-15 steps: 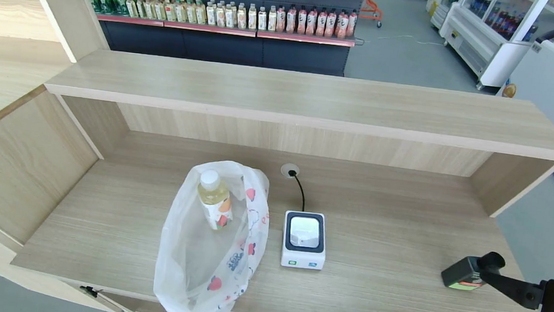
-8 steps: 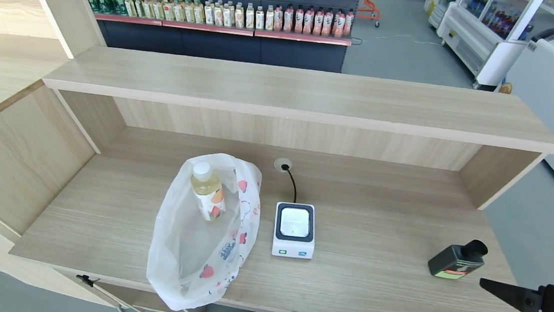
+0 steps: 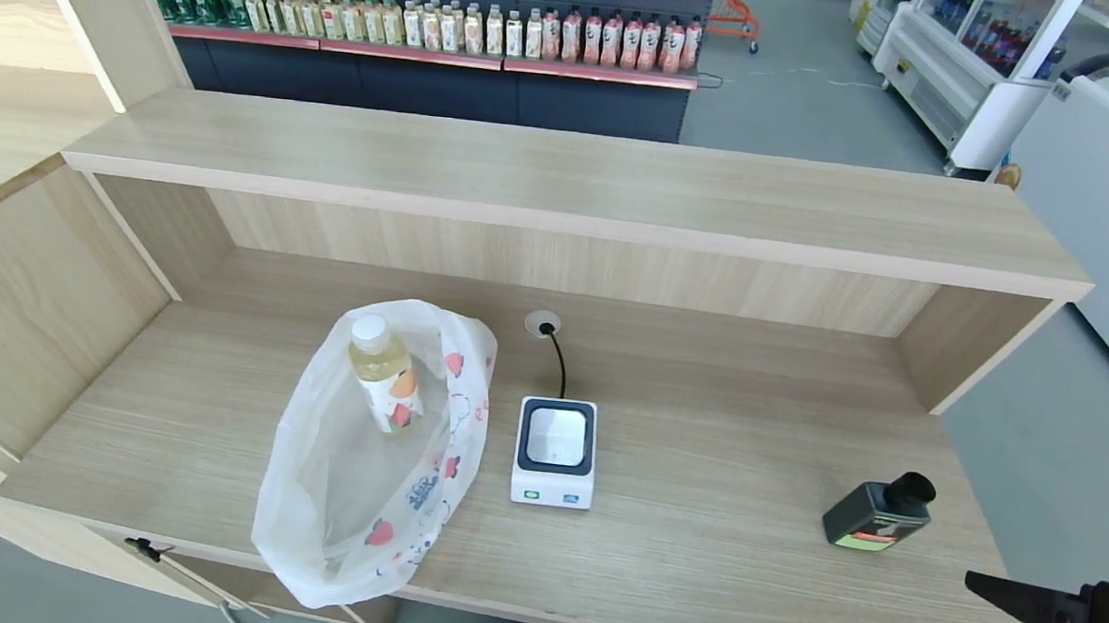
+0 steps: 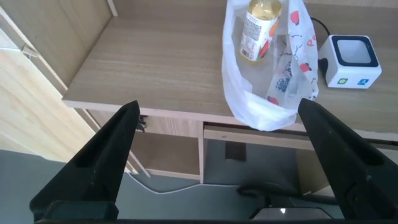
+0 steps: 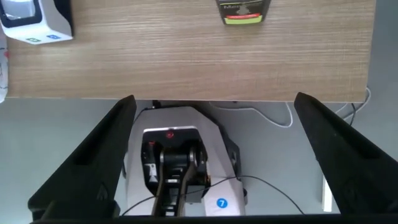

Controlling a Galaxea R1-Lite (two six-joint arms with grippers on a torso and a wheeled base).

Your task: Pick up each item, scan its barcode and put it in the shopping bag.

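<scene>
Drink point(image 3: 385, 384) in bag point(image 3: 328, 518), scanner point(image 3: 554, 452) right, small bottle point(image 3: 876, 513) far right

Shop: drink shelves point(image 3: 416, 54), checkout counter point(image 3: 704, 435)

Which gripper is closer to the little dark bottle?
The right one. The right gripper hangs just off the front edge of the counter, near the dark bottle. The left gripper hangs off that edge by the bag, far across from the bottle.
</scene>
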